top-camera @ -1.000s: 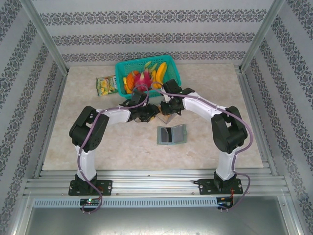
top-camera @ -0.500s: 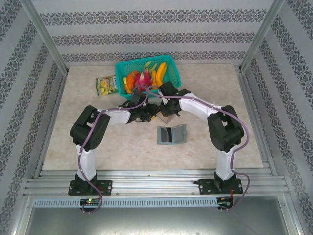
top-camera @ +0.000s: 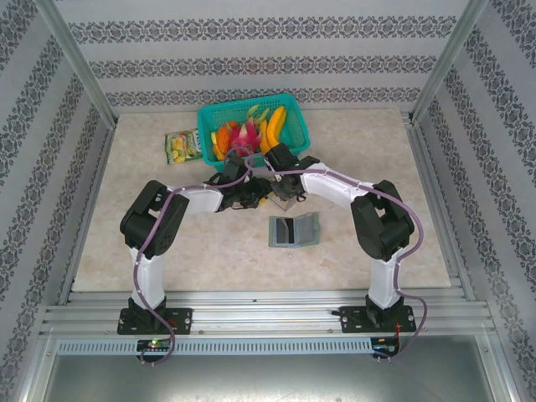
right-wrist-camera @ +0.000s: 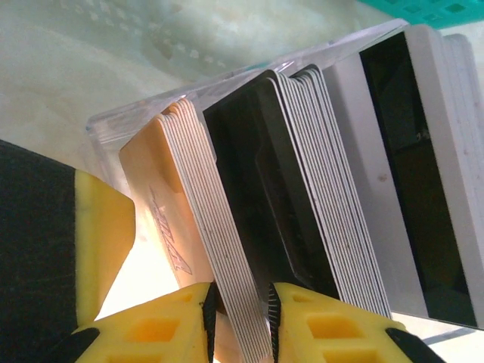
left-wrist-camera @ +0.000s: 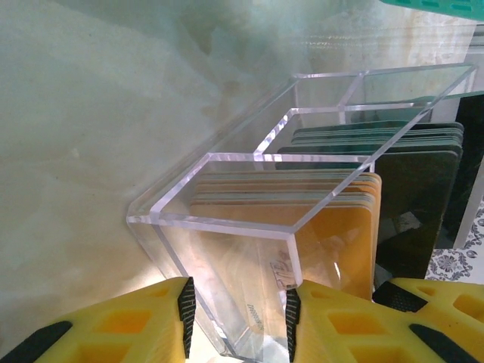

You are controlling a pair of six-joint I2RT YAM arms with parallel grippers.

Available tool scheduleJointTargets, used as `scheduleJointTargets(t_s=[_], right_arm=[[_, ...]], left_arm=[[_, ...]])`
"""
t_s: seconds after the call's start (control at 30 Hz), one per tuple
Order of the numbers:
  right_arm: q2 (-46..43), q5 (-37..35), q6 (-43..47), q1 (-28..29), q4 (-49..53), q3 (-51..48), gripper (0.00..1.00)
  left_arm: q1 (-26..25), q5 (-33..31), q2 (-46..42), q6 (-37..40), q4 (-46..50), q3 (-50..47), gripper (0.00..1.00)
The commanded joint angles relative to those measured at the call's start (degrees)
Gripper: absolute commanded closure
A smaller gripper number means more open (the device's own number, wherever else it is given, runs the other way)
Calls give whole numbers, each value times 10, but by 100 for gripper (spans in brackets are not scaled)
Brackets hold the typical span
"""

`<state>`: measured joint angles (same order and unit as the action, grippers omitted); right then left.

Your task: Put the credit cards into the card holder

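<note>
Clear plastic forms the box (left-wrist-camera: pixel 227 219) standing on the table (top-camera: pixel 184 251) just in front of the teal basket (top-camera: pixel 203 138). The cards (right-wrist-camera: pixel 318 197) stand on edge inside it, with the orange stack and the dark stack in separate compartments. The left pincer (left-wrist-camera: pixel 238 321) is clamped on the box's near corner. The right pincer (right-wrist-camera: pixel 240 314) is closed on a few orange cards, which fill the gap from pad to pad. The grey-green wallet (top-camera: pixel 295 230) lies open on the table, near the box but apart from it.

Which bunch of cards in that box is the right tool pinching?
The orange-brown plastic cards at the clear plastic box's end: the right tool pinches them; the dark stack and white-striped stack stand outside.
</note>
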<state>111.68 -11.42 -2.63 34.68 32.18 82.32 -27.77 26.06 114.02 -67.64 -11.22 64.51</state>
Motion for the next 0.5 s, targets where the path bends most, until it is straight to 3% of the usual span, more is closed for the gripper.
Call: scheduleJointTargets(t_s=[0.0, 0.47], right_arm=[[-12, -44, 15, 7, -11, -7, 74], [-26, -56, 15, 7, -10, -10, 79]], left_arm=[[6, -13, 13, -2, 10, -11, 62], [6, -11, 12, 2, 9, -14, 63]])
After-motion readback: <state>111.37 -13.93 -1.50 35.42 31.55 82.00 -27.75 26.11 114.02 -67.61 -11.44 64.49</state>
